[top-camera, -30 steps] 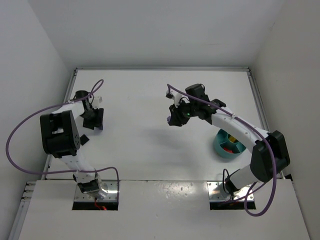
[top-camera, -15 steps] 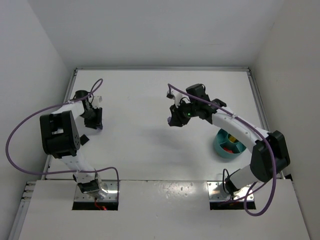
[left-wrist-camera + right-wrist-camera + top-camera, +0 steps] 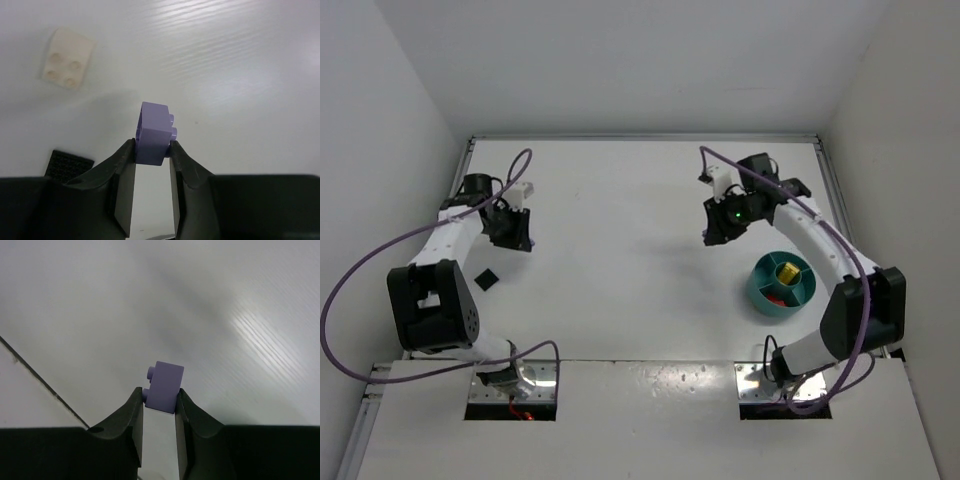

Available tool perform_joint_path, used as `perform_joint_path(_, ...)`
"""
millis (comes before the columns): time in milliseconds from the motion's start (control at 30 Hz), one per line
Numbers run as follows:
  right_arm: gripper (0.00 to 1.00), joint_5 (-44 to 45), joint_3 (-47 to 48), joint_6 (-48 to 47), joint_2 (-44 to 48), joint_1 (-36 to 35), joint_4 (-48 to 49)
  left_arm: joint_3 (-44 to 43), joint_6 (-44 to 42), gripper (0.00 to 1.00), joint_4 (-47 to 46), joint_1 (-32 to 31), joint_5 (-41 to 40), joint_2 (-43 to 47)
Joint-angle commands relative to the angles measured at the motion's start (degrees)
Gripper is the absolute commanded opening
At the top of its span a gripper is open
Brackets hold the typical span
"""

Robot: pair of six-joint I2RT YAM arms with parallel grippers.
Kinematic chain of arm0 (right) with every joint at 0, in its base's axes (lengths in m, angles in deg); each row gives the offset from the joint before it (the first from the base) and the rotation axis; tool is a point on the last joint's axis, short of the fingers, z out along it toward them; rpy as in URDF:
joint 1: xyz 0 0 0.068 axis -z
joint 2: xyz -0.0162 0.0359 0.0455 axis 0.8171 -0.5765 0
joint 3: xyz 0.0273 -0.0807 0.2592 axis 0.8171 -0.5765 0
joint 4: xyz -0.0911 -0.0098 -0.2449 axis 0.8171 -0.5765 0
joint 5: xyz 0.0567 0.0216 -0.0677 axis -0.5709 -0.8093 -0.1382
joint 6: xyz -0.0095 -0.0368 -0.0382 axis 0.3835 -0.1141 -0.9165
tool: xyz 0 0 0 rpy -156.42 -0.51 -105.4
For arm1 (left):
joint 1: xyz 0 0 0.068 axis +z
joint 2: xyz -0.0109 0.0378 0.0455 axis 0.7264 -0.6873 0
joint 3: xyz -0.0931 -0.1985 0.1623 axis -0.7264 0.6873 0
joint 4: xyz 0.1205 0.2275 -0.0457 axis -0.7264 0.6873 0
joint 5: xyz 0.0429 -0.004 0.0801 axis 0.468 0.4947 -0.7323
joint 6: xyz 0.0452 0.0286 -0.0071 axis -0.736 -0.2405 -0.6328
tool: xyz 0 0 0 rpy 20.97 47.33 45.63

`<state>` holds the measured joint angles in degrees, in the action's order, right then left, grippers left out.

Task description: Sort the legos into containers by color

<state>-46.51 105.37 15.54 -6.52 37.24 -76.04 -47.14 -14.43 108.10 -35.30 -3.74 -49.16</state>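
My left gripper (image 3: 516,231) (image 3: 152,146) is shut on a lavender brick (image 3: 154,127) and holds it above the table at the far left. A cream-white brick (image 3: 67,58) and a black brick (image 3: 70,162) lie on the table below it. The black brick (image 3: 485,279) also shows in the top view. My right gripper (image 3: 716,226) (image 3: 159,394) is shut on a second lavender brick (image 3: 166,380), held above the table, up and left of the teal bowl (image 3: 757,290). The bowl holds a yellow piece (image 3: 786,270) in its central cup and a red piece (image 3: 778,298) in a front compartment.
White walls close in the table on the left, back and right. A dark seam (image 3: 35,377) along the table edge shows in the right wrist view. Purple cables loop off both arms.
My right arm has swung right with its lavender brick, closer to the teal bowl, which is now fully visible. My left arm has shifted slightly, closed on its brick and lifted it.
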Motion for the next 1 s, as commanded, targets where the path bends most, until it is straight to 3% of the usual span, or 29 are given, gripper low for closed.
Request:
perform_joint_path(0,0.00,-0.10,8.53,-6.96,2.15,6.47,-14.35,-3.09,-5.77,0.12,5.60,-3.54,8.86,2.65)
perform_joint_path(267,0.00,2.60,20.85,-20.67,3.99,22.46,-34.40,-11.27,-6.74,0.10,9.82,-18.39,14.75,1.69)
perform_joint_path(367,0.00,5.49,20.86,-24.11,5.57,27.38,-38.55,-13.64,-5.43,0.10,9.83,-21.82,16.60,0.37)
perform_joint_path(700,0.00,17.45,7.88,-34.13,11.99,41.28,-40.06,-15.67,-1.39,0.10,4.57,-33.70,19.51,-3.32)
perform_joint_path(967,0.00,20.71,-0.92,-39.51,13.75,43.14,-40.06,-16.81,-0.24,0.10,0.78,-35.55,22.93,-5.70)
